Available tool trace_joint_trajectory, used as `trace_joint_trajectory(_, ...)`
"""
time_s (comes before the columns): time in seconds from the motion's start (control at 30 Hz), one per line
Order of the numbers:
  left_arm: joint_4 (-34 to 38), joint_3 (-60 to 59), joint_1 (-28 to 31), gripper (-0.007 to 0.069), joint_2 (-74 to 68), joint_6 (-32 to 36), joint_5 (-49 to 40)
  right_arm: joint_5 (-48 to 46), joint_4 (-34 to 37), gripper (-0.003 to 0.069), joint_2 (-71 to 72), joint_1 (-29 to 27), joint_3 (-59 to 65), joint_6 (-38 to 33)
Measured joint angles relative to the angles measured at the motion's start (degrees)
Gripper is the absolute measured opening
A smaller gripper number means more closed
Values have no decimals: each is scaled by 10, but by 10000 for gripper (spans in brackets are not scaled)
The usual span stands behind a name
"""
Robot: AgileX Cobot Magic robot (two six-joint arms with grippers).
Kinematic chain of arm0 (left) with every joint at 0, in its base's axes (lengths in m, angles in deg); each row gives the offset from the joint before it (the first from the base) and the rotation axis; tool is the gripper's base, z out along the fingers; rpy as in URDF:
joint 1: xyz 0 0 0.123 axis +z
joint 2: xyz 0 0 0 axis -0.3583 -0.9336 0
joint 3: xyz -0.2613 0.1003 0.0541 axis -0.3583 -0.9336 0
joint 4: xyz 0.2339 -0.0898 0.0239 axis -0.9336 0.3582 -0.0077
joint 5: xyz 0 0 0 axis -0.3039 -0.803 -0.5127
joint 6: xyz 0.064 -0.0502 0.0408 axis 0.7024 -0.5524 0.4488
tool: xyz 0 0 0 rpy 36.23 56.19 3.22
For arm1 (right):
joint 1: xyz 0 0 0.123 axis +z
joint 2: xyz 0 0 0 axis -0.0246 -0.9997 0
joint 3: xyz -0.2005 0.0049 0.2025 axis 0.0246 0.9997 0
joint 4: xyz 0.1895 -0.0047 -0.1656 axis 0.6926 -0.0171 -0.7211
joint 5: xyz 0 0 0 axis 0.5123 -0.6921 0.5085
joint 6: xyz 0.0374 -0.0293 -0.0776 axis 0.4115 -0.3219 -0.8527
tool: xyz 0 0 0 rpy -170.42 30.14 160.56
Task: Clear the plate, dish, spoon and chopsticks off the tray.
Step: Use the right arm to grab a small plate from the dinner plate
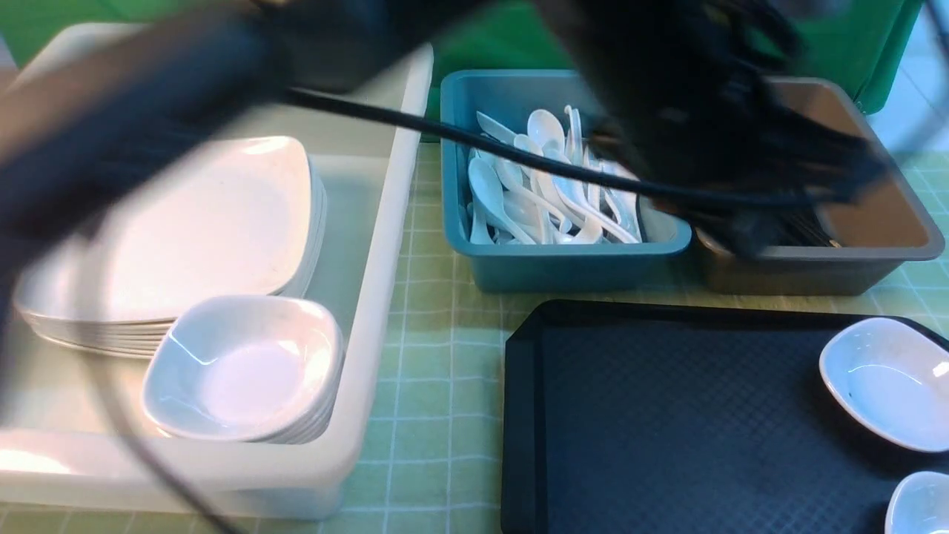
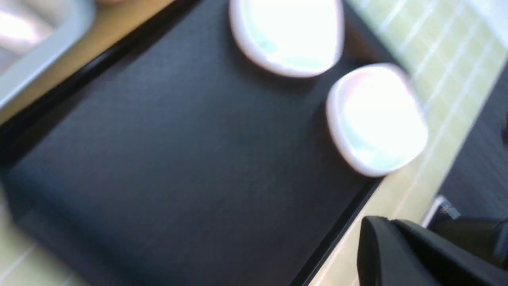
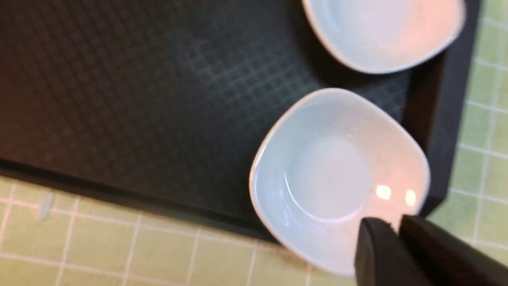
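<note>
Setting: green-checked cloth covers the desk [image 1: 437, 460]; behind it hangs a green backdrop.
Tray: the wide black diamond-textured plastic tray [image 1: 652, 415] lies toward the robot's right, its middle bare.
Left on tray: two small deep white squarish dishes [image 1: 886, 382] sit close together at its right end, near the raised rim; the second [image 1: 919, 504] is cut off by the frame.
Already sorted: a stack of large flat white rectangular plates [image 1: 193, 237] and a stack of small white dishes [image 1: 245, 367] rest in the long white bin [image 1: 378, 311]; white soup spoons [image 1: 541, 185] fill the teal bin [image 1: 563, 263]; thin black chopsticks [image 1: 808, 230] appear to lie in the brown bin [image 1: 875, 252], though blur makes this uncertain.
Step in hand: plate, spoon and chopsticks look cleared; judging by this, the dishes remain.
Left claw: the left claw [image 2: 401, 254] is closed on nothing and hangs past the tray's edge.
Right claw: the right claw [image 3: 397, 242] hovers just over the rim of the nearer dish [image 3: 337, 178]; it stands barely open, and it grips nothing visible.
Next move: probably pinching that dish's rim and lifting it clear.
Edges: the tray rim stands just beside the dish, leaving little room on that side.
Open room: bare tray to the dishes' left gives the easier approach; the left arm blurs across the bins in the front view.
</note>
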Motion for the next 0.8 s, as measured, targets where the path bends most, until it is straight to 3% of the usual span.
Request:
trace_joint_trajectory(0.2, -8, -170, 117, -3, 113, 23, -3, 103, -3, 295, -142, 34, 0, -17)
trace_joint_trajectory(0.47, -8, -287, 262, -3, 223, 39, -3, 231, -93, 325, -332, 82, 0, 4)
trace_joint_trajectory(0.63, -8, -298, 289, -3, 248, 48, -4, 251, -183, 358, -419, 81, -12, 80)
trace_joint_trajectory(0.8, 11, -298, 289, -3, 251, 61, -4, 260, -211, 369, -460, 82, -35, 97)
